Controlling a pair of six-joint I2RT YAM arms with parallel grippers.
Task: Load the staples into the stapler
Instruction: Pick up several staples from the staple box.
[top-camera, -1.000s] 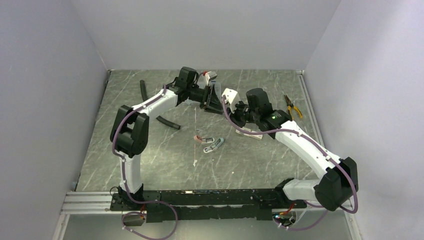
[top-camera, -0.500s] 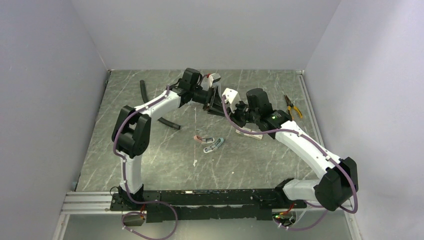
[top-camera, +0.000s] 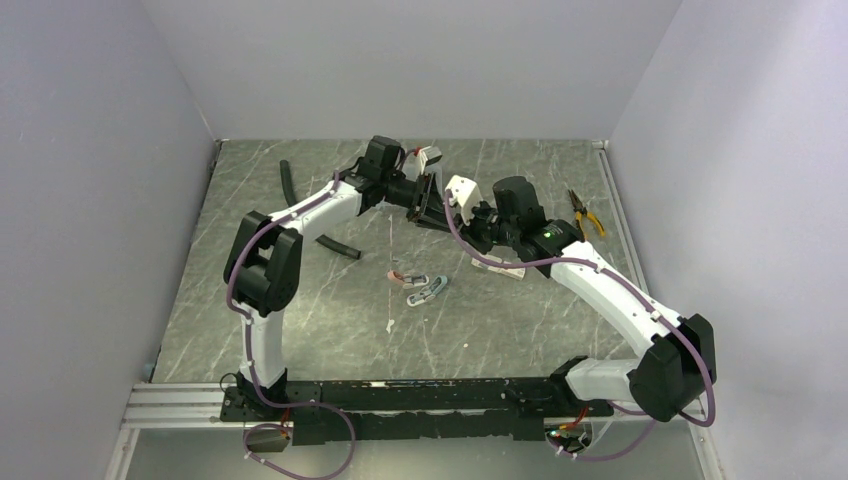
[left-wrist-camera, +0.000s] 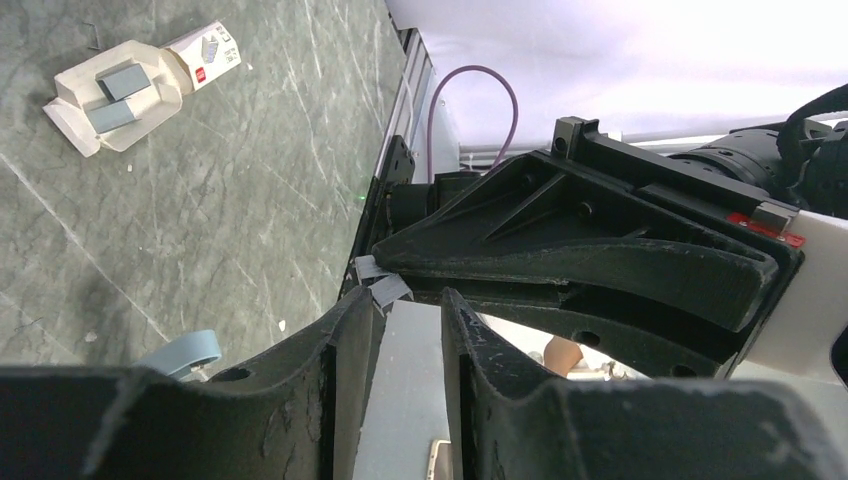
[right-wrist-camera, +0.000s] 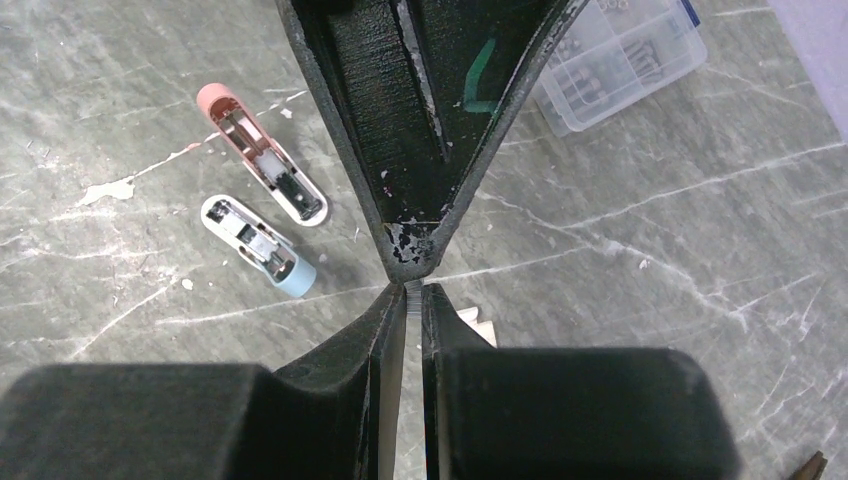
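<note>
Grey-green marbled worktop (top-camera: 500, 310) w/ a short black tube piece (top-camera: 287, 180) far left nr the back, a second tube piece (top-camera: 337, 245) nearer centre, yellow-handled pliers (top-camera: 585, 214) at far right, a clear compartment box (right-wrist-camera: 620, 55) w/ small parts, and an opened white carton (left-wrist-camera: 160, 95) w/ red mark, lying flat.

Count over all views. Mini staplers on the surface: 2, a pink stapler (right-wrist-camera: 262, 153) and a blue stapler (right-wrist-camera: 258, 246). Staples: 3 grey strips, an upper strip (left-wrist-camera: 124, 80) and a lower strip (left-wrist-camera: 110, 115) lying on the opened carton, plus a third strip (right-wrist-camera: 410, 289) held off the surface. White carton (left-wrist-camera: 65, 100) with red mark: 1. Black tube pieces: 2, far tube (top-camera: 287, 180), near tube (top-camera: 337, 245). Pliers (top-camera: 587, 216): 1. Clear compartment box (right-wrist-camera: 620, 60): 1
</note>
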